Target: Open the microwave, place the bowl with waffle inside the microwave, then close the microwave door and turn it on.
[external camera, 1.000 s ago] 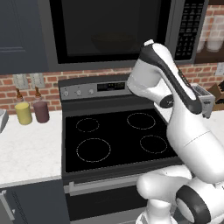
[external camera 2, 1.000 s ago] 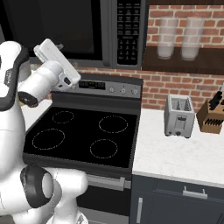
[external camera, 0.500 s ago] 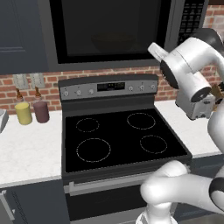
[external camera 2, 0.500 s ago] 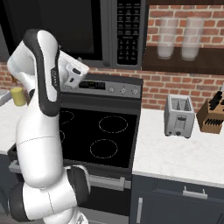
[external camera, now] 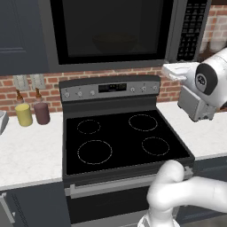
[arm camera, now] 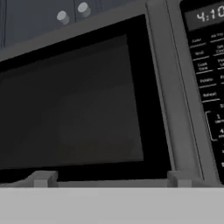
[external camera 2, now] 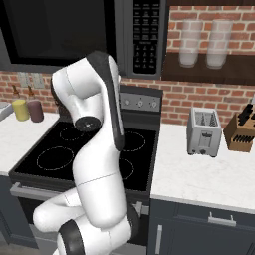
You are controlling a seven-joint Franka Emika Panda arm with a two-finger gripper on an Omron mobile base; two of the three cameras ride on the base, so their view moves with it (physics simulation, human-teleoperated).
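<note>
One second back, the arm is bent over the right half of the black stove (external camera: pixel 119 142), wrist already raised; now its wrist is slightly further to the right, level with the lower right corner of the microwave (external camera: pixel 174 31). In the hand view the tool (arm camera: pixel 111 178) looks straight at the microwave door (arm camera: pixel 74 100), with the keypad strip (arm camera: pixel 209 78) running down the right edge. Its two tips stand spread wide apart and hold nothing.

The door sits flush in its frame, shut. Behind the dark glass in the left base view there is a faint brownish rounded shape (external camera: pixel 111 42), which I take to be the bowl already resting inside (too dim to be sure, and the waffle cannot be made out at all). No bowl stands on the stove or on the tabletop (external camera: pixel 26 150) beside it.

If that reading holds, the loading and closing steps are done and only switching on remains. The slight shift to the right fits that: the wrist is heading for the keypad side. The next move calls for shifting further right, then pressing one button cleanly without brushing its neighbours.
</note>
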